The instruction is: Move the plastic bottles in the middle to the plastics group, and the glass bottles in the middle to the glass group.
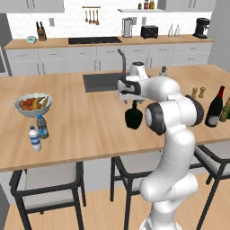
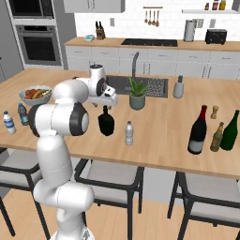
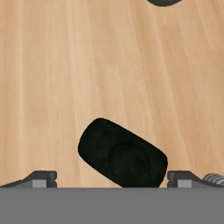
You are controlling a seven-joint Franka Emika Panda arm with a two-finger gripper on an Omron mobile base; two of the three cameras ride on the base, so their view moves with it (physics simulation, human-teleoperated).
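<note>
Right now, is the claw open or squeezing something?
Claw: open, holding nothing, hanging right above the squat black bottle.

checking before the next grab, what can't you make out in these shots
- Clear water bottle: in the left base view, hidden behind the arm.
- Olive-green bottle: cut by the left base view's right edge.
- Black bottle: in the hand view, the gripper's grey body hides its lower edge.
- Gripper: fingertips barely show; open.

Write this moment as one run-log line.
claw: open, above black bottle | holding: nothing | wine bottle: standing beside green bottle | clear bottle: mid-counter
</note>
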